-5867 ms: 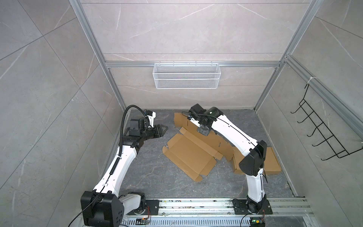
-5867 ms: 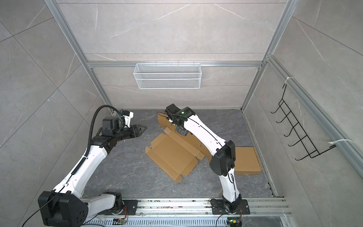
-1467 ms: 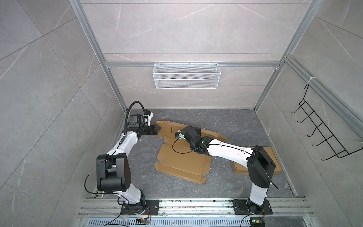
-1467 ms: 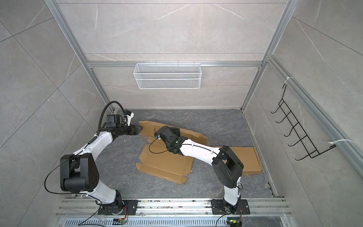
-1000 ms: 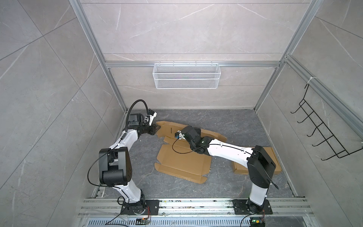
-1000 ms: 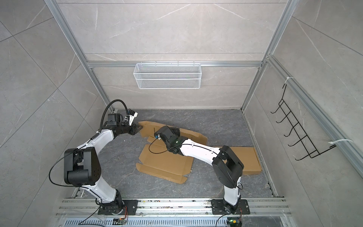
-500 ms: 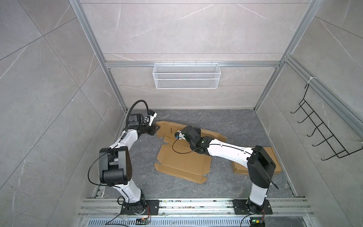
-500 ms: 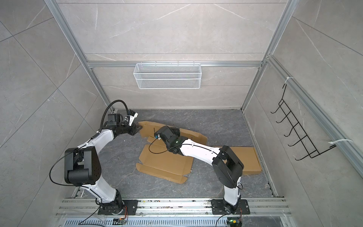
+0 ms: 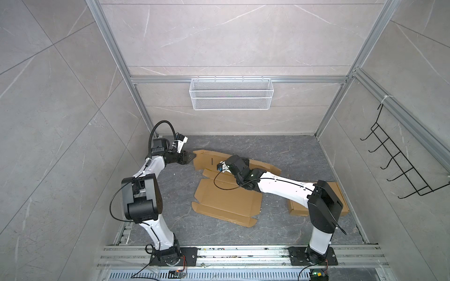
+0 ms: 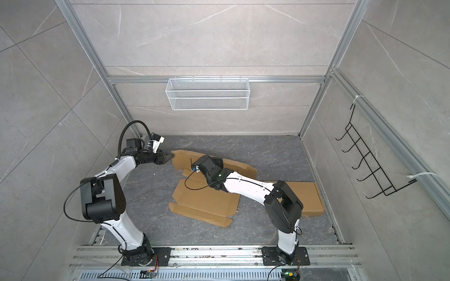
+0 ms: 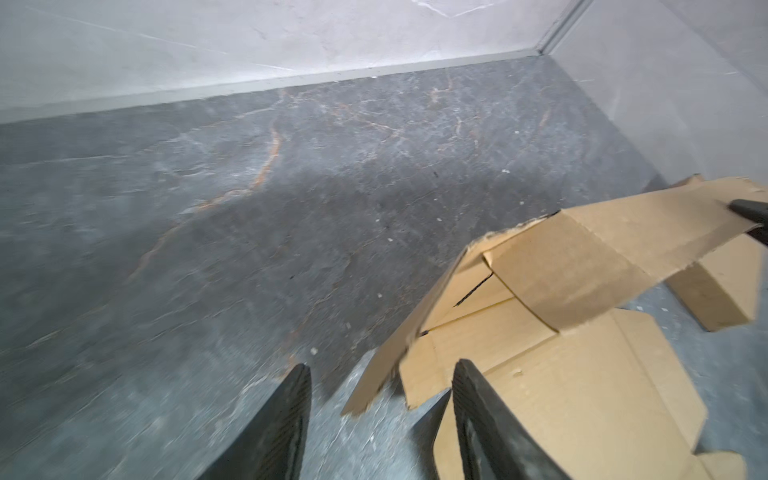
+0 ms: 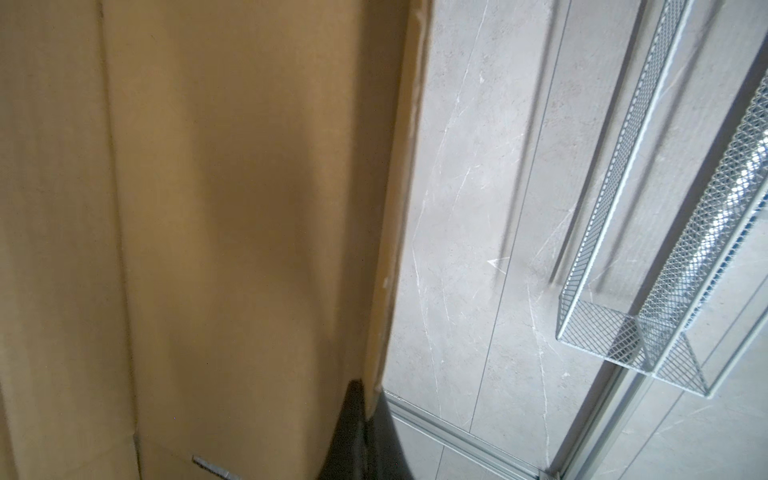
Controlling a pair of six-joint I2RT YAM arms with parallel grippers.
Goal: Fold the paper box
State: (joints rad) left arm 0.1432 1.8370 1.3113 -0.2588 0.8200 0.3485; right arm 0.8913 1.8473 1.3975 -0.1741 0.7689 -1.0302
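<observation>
At the middle of the table [image 9: 292,150], we find the cardboard box [image 9: 226,197] unfolded, its near panel lying flat. We note the far panel raised off the table, its long axis running left to right and its left end pointing at the left tool [image 11: 382,368]. That tool is released, its fingers [image 11: 297,415] spread either side of a flap corner. We record the right tool [image 12: 365,399] clenched on the raised panel's edge.

Plain tan paper box [image 9: 226,202], dark grey floor [image 11: 291,166] veined pale and orange, white mesh basket [image 9: 231,97].
</observation>
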